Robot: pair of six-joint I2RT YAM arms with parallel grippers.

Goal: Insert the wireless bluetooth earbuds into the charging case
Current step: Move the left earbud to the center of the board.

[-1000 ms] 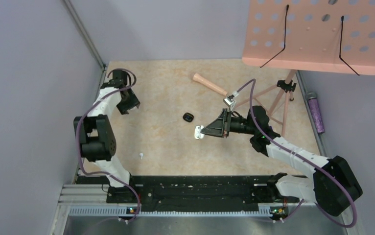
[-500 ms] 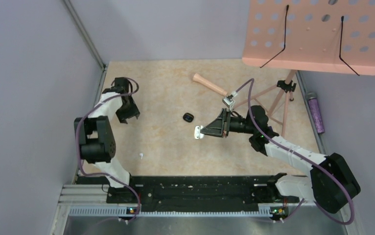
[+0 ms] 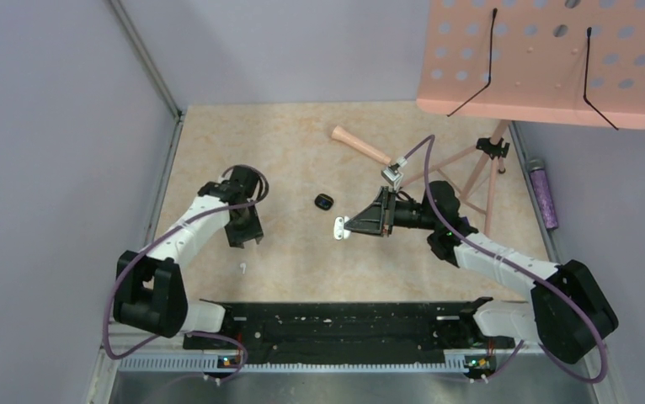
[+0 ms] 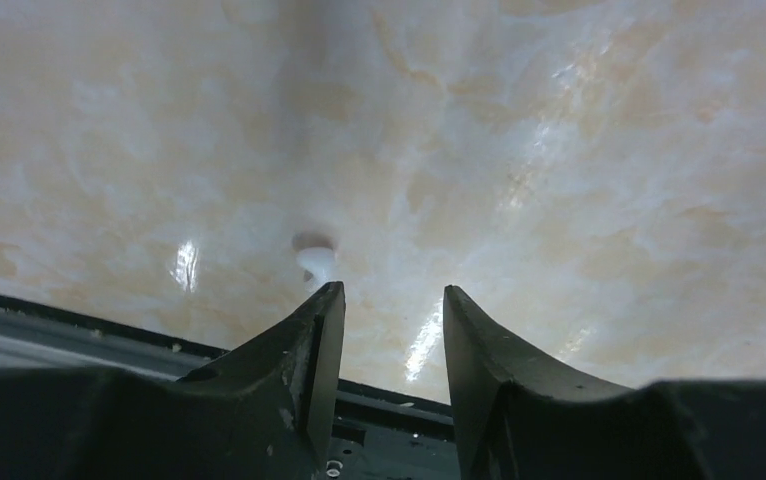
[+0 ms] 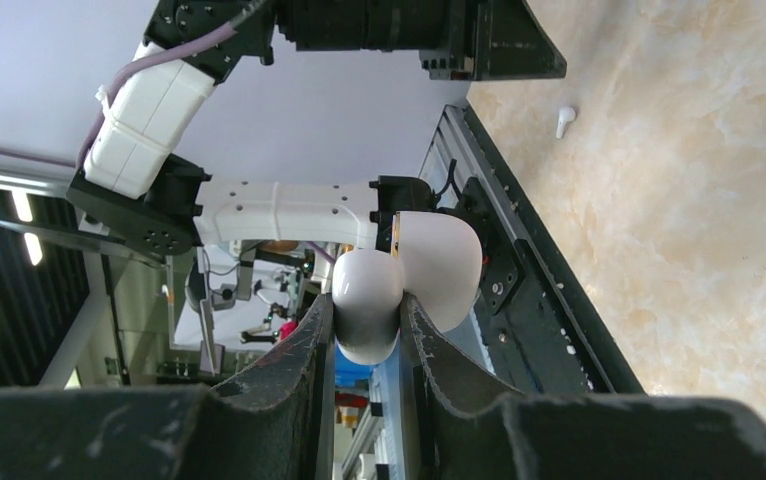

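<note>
Beige marbled table (image 3: 302,143) sat between lilac walls (image 3: 50,126). Right gripper (image 5: 367,305) was clamped on the open white case (image 5: 399,285), its inside hidden. One earbud (image 4: 316,262) lay on the table just ahead of the left gripper (image 4: 386,330), jaws parted.

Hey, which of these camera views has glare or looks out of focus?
Left wrist view: bright glare streaks on the tabletop, and the earbud looks soft. Right wrist view: the white charging case between the fingers is sharp; the room behind is dim. Top view: even light, no glare.
</note>
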